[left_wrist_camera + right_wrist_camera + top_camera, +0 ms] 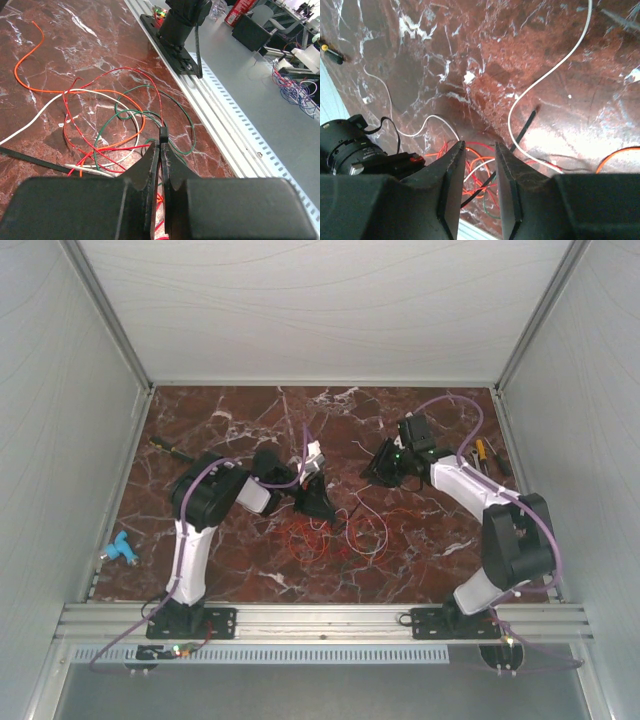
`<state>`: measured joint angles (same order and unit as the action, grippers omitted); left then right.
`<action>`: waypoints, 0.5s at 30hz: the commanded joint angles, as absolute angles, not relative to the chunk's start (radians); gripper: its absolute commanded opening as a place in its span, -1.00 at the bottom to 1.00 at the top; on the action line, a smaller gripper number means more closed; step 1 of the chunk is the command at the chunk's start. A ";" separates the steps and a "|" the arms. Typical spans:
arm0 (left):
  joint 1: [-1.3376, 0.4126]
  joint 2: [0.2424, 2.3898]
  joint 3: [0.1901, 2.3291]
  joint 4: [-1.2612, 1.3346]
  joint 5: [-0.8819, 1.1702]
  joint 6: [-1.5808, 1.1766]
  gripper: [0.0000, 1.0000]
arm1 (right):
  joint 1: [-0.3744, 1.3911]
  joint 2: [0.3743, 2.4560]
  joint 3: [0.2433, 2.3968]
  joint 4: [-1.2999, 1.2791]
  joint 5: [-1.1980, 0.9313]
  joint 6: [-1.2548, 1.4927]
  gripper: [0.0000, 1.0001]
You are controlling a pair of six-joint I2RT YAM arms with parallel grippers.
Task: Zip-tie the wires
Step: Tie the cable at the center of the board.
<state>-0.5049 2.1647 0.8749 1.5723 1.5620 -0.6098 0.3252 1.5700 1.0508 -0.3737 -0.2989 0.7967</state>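
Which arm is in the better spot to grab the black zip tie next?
Probably the right. The right gripper is open, and in its wrist view the zip tie lies on the table just past its fingertips. The left gripper is shut, down by the wires.

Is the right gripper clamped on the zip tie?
No: in the right wrist view the right gripper holds its jaws well apart, far wider than the thin zip tie passing behind them.

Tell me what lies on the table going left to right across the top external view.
Blue plastic piece → dark slim tool → left gripper → right gripper → yellow-handled screwdriver. The wires spread across the stretch of both grippers, so they are left out.
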 commanded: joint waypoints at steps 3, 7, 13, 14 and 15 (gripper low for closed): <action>-0.508 2.195 0.888 1.829 1.651 -0.565 -1.00 | 0.292 1.608 1.026 -0.248 -0.265 0.734 -0.49; -0.508 2.194 0.890 1.829 1.648 -0.569 -1.00 | 0.350 1.573 1.025 -0.221 -0.330 0.743 -0.48; -0.508 2.193 0.880 1.828 1.648 -0.568 -1.00 | 0.503 1.451 0.915 -0.177 -0.229 0.860 -0.38; -0.508 2.192 0.879 1.828 1.648 -0.566 -1.00 | 0.519 1.447 0.894 -0.167 -0.224 0.885 -0.36; -0.509 2.193 0.878 1.829 1.648 -0.566 -1.00 | 0.540 1.450 0.881 -0.164 -0.215 0.902 -0.35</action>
<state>-0.5049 2.1796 0.8749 1.5723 1.5608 -0.6086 0.4862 1.4971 0.9363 -0.2314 -0.2684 0.8112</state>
